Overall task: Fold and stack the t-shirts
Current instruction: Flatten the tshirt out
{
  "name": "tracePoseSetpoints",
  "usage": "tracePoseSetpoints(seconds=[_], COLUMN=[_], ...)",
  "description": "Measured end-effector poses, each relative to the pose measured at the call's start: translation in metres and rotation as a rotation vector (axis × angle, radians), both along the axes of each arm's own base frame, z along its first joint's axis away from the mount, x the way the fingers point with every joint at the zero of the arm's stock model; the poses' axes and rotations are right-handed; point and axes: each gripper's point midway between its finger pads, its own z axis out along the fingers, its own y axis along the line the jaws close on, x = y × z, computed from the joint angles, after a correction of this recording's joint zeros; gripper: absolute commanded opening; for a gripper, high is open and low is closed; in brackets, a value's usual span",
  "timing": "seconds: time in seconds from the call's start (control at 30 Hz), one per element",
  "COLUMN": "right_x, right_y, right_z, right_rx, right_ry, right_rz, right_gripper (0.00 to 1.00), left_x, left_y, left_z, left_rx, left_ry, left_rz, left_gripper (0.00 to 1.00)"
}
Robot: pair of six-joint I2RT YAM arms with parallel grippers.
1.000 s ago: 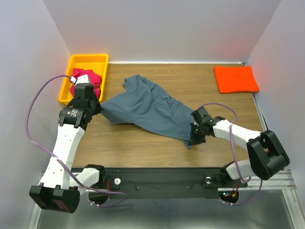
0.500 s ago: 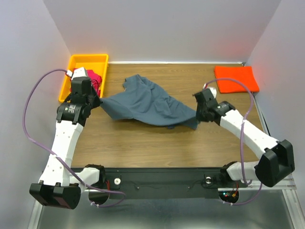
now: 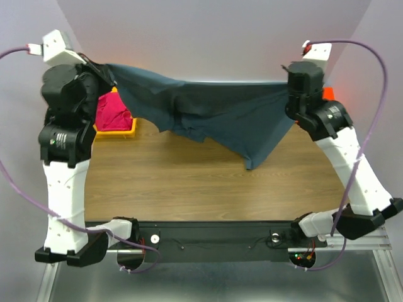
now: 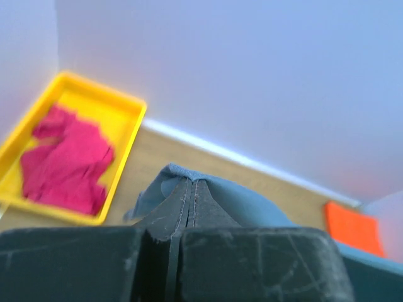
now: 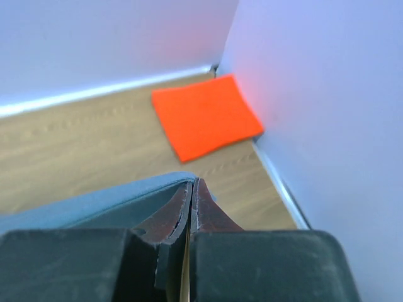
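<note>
The slate grey-blue t-shirt [image 3: 214, 113] hangs high above the table, stretched between both arms, with its lower part drooping towards the wood. My left gripper [image 3: 104, 69] [image 4: 191, 182] is shut on its left edge [image 4: 252, 201]. My right gripper [image 3: 288, 88] [image 5: 192, 184] is shut on its right edge [image 5: 94, 204]. The magenta-pink t-shirt [image 3: 112, 113] [image 4: 63, 160] lies crumpled in the yellow bin. The orange t-shirt [image 5: 204, 116] [image 4: 352, 226] lies folded flat in the far right corner, mostly hidden behind my right arm in the top view.
The yellow plastic bin [image 3: 116, 131] [image 4: 94, 94] stands at the far left of the wooden table [image 3: 189, 182]. White walls close in the back and both sides. Both arms stand raised, their cables looping outward.
Both arms have lifted the grey-blue shirt off the table and pulled its ends apart. It now hangs spread in the air instead of lying bunched on the wood.
</note>
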Motion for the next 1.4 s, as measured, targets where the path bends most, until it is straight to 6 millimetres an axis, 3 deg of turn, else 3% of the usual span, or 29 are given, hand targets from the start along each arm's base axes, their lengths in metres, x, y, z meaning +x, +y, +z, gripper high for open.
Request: tracePoseSetpoints(seconds=[0.17,0.23,0.3,0.4,0.53,0.57,0.67,0.8,0.9,0.97,1.03,1.1,1.13,1.23,1.27,1.37,1.4], right_x=[-0.033,-0.048,-0.079,-0.114,-0.156,-0.16,-0.16,-0.135,-0.108,-0.085,-0.063,-0.038,-0.029,0.007,0.022,0.05,0.057], right_y=[-0.019,-0.022,-0.03,-0.037,-0.047,-0.047,-0.041,-0.025,-0.012,-0.003,0.004,0.013,0.015,0.026,0.027,0.013,0.007], right_z=[0.057,0.073,0.1,0.132,0.174,0.18,0.186,0.175,0.153,0.128,0.102,0.069,0.058,-0.009,-0.039,-0.107,-0.123], right_rx=[-0.008,0.009,0.031,0.048,0.041,0.035,0.007,-0.036,-0.072,-0.107,-0.143,-0.19,-0.206,-0.288,-0.304,-0.308,-0.302], right_ry=[-0.114,-0.166,-0.26,-0.382,-0.536,-0.557,-0.566,-0.499,-0.413,-0.323,-0.234,-0.127,-0.098,0.082,0.146,0.285,0.309], right_rz=[0.044,0.094,0.174,0.267,0.359,0.372,0.41,0.441,0.444,0.435,0.419,0.403,0.396,0.391,0.391,0.377,0.368], right_gripper=[0.01,0.01,0.01,0.01,0.01,0.01,0.01,0.01,0.01,0.01,0.01,0.01,0.01,0.01,0.01,0.01,0.01], left_x=[-0.045,-0.069,-0.1,-0.127,-0.179,-0.194,-0.211,-0.201,-0.164,-0.124,-0.07,-0.014,0.005,0.072,0.1,0.141,0.148], left_y=[0.002,0.004,0.006,0.007,0.01,0.011,0.014,0.012,0.009,0.006,0.002,-0.003,-0.004,-0.012,-0.016,-0.022,-0.023], left_z=[0.072,0.088,0.106,0.123,0.163,0.175,0.19,0.186,0.167,0.142,0.105,0.059,0.041,-0.038,-0.086,-0.174,-0.19], left_rx=[-0.021,-0.02,-0.014,-0.003,0.013,0.017,0.025,0.037,0.06,0.086,0.118,0.148,0.16,0.194,0.209,0.233,0.236], left_ry=[-0.229,-0.294,-0.37,-0.443,-0.596,-0.639,-0.693,-0.673,-0.595,-0.501,-0.379,-0.25,-0.203,-0.019,0.09,0.278,0.309], left_rz=[-0.027,-0.035,-0.048,-0.063,-0.079,-0.08,-0.078,-0.077,-0.072,-0.066,-0.058,-0.054,-0.055,-0.067,-0.078,-0.101,-0.105], left_gripper=[0.0,0.0,0.0,0.0,0.0,0.0,0.0,0.0,0.0,0.0,0.0,0.0,0.0,0.0,0.0,0.0,0.0])
